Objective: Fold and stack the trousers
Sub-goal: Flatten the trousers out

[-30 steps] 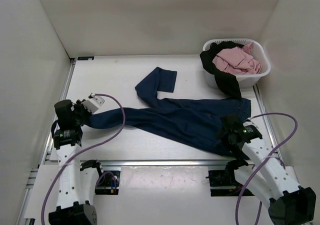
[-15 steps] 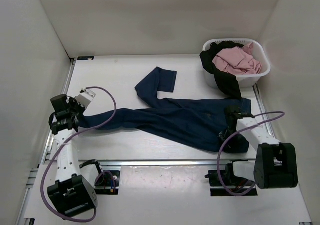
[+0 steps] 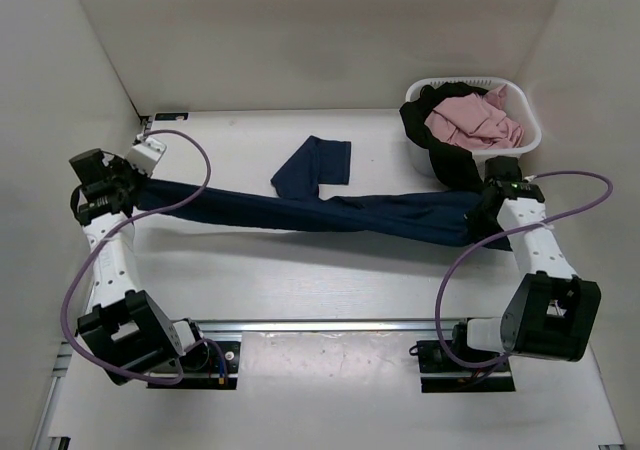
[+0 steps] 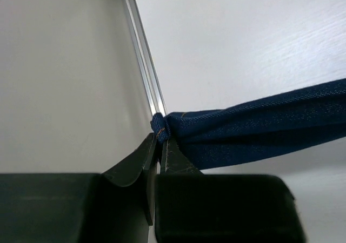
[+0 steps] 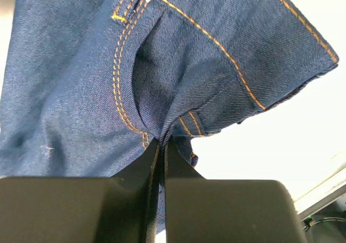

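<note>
- The dark navy-blue denim trousers [image 3: 330, 215], tan-stitched, stretch as a twisted band from left to right across the white table [image 3: 260, 270]; one leg end lies folded farther back.
- The left gripper [image 4: 158, 144] is clamped on a leg hem; the right gripper [image 5: 162, 146] pinches the waist beside a pocket.
- A white plastic basket [image 3: 512, 156] of cloth stands far right.

left wrist: trousers [image 4: 259, 127] cut by right edge | top: waist behind right arm [image 3: 541, 242]
</note>
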Motion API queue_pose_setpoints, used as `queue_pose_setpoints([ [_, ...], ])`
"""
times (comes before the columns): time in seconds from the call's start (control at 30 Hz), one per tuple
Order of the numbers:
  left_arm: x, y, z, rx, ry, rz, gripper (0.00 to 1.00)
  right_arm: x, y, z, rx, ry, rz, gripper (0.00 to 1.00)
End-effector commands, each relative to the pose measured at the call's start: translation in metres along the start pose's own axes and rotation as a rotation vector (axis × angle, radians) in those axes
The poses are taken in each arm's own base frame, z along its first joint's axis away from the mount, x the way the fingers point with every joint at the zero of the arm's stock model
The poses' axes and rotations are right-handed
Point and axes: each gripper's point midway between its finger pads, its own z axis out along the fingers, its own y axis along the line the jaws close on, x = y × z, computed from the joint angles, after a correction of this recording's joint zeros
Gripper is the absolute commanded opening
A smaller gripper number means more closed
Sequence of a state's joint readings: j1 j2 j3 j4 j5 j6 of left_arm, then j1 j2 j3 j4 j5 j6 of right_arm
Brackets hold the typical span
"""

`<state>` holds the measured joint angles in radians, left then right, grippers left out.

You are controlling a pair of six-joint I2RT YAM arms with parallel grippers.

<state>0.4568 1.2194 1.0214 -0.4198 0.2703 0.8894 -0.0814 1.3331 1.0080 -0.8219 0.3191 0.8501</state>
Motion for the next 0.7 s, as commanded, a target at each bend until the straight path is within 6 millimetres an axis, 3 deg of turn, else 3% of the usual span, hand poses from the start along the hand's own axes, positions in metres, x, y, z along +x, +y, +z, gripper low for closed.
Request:
queue_pose_setpoints([
  [0.0, -0.028, 0.067, -0.023, -0.188, -0.074, 0.064, 0.14, -0.035, -0.035, -0.004, 0.113, -0.119, -0.003, 0.0],
  [0.1, -0.043, 0.076, -0.023, -0.178, -0.127, 0.074, 0.14, -0.063, -0.017, -0.025, 0.05, -0.186, -0.011, 0.0],
  [0.2, -0.042, 0.073, -0.024, -0.176, -0.127, 0.074, 0.14, -0.065, -0.019, -0.037, 0.057, -0.179, -0.014, 0.0],
  [0.27, -0.022, 0.058, -0.019, -0.155, -0.078, 0.073, 0.14, -0.052, -0.031, -0.035, 0.079, -0.156, -0.024, 0.0],
  [0.3, -0.007, 0.055, -0.02, -0.161, -0.038, 0.087, 0.14, -0.031, -0.044, -0.027, 0.089, -0.113, -0.001, 0.0],
  [0.33, 0.013, 0.033, -0.017, -0.127, -0.001, 0.089, 0.14, -0.017, -0.051, -0.021, 0.096, -0.084, 0.003, 0.0],
  [0.4, 0.044, 0.007, -0.016, -0.078, 0.075, 0.109, 0.14, 0.007, -0.071, -0.013, 0.118, -0.033, 0.056, 0.0],
  [0.43, 0.071, -0.013, -0.015, -0.045, 0.15, 0.108, 0.16, 0.018, -0.079, -0.007, 0.132, -0.006, 0.075, 0.0],
  [0.47, 0.085, -0.023, -0.015, -0.021, 0.194, 0.11, 0.2, 0.041, -0.098, 0.005, 0.175, 0.057, 0.099, 0.12],
  [0.53, 0.113, -0.041, -0.023, 0.014, 0.281, 0.054, 0.3, 0.058, -0.108, 0.012, 0.176, 0.091, 0.145, 0.13],
  [0.57, 0.122, -0.05, -0.026, 0.037, 0.307, 0.021, 0.39, 0.069, -0.116, 0.018, 0.193, 0.118, 0.159, 0.14],
  [0.63, 0.138, -0.07, -0.038, 0.095, 0.371, -0.052, 0.62, 0.077, -0.121, 0.021, 0.202, 0.135, 0.182, 0.34],
  [0.67, 0.14, -0.078, -0.044, 0.119, 0.386, -0.06, 0.71, 0.076, -0.12, 0.022, 0.195, 0.128, 0.184, 0.39],
])
